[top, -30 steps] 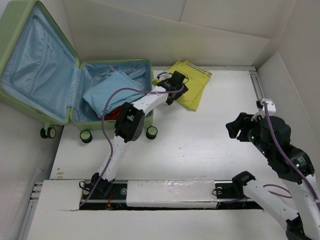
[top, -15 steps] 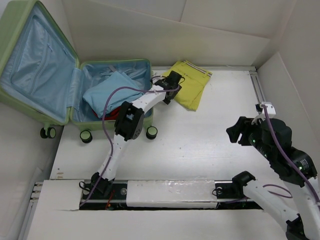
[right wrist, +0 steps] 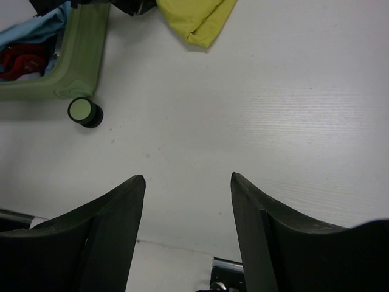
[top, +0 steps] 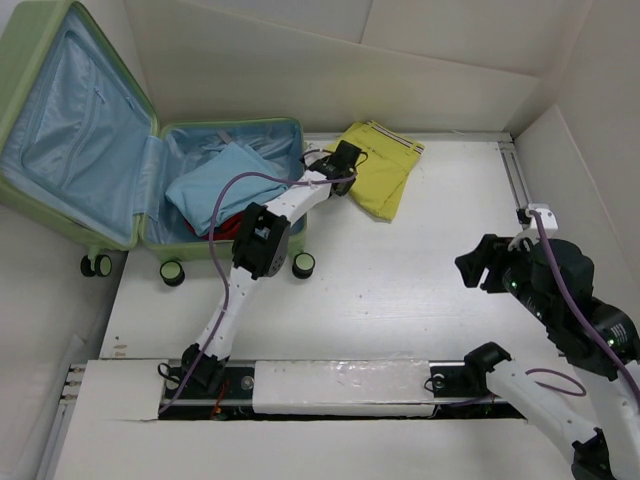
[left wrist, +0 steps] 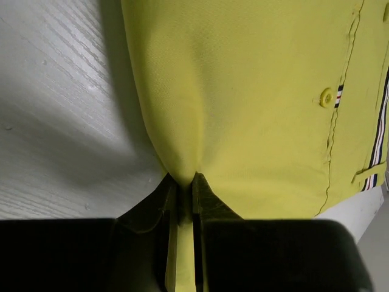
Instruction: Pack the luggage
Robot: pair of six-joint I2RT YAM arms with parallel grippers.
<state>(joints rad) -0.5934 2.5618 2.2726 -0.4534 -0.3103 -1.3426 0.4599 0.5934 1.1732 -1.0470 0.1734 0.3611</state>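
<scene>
The luggage (top: 80,120), a pale green hard-shell suitcase, lies open at the far left with its blue-lined lid propped up. A folded light blue garment (top: 225,185) and something red (top: 228,225) lie in its base. A folded yellow garment (top: 385,170) rests on the table just right of the case. My left gripper (top: 347,168) is shut on that garment's left edge. In the left wrist view the jaws (left wrist: 185,182) pinch a fold of the yellow cloth (left wrist: 243,91). My right gripper (top: 478,262) hovers open over the table on the right, holding nothing (right wrist: 188,179).
The case's caster wheels (top: 303,264) stick out onto the white table (top: 400,290); one wheel (right wrist: 82,111) and the case's corner (right wrist: 79,55) show in the right wrist view. White walls close in the back and right sides.
My left gripper has closed from open onto the yellow garment's edge and shifted slightly left. My right arm has drifted a little towards the near edge, still open.
</scene>
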